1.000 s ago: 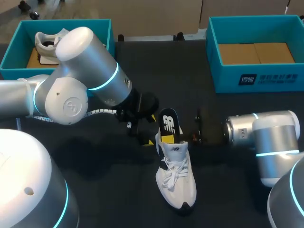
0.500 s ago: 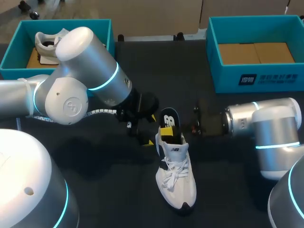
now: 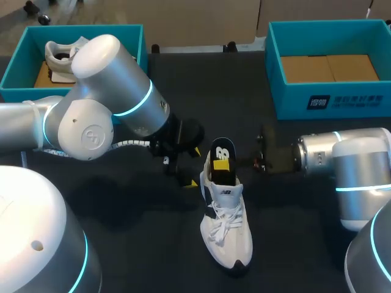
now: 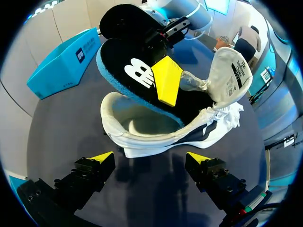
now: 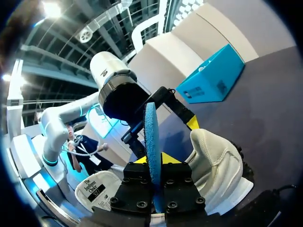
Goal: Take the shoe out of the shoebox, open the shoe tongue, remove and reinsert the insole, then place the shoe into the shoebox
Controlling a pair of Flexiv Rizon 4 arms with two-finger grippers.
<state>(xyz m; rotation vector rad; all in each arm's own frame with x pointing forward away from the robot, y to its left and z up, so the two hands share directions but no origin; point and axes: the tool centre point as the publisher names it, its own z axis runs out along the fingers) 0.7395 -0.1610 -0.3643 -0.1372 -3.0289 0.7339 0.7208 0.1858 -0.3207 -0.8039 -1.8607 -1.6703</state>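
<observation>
Dark desk (image 3: 134, 207), teal box at each far corner: left shoebox (image 3: 18, 67) w/ a 2nd shoe (image 3: 60, 56) inside, right shoebox (image 3: 287, 104) w/ only cardboard liner (image 3: 327, 67) showing. Task shoe (image 3: 227, 229) out of box, mid-desk, upright on its sole, long axis near-to-far: toe twd robot, heel away, tongue (image 4: 232, 71) pulled open twd the toe. Insole (image 3: 222, 157) half out: front end down inside the shoe, heel end pitched up and back over the heel opening, black face up, blue underside. Right pincer (image 3: 221, 165) closed on insole, clamped face-to-face, one yellow tip flat on the black face; arm in from the right, crossing the shoe's axis. Left pincer (image 4: 150, 157) open, nothing gripped, raised above the desk just beside shoe's left flank, facing it side-on, apart from it as far as visible. Key relation: insole roughly in line w/ shoe's long axis but tilted up, so prob. next travel along that axis, by right arm. Left arm nearer the shoe body, prob. placed to brace it. Pull-out vs push-in: cannot tell.
</observation>
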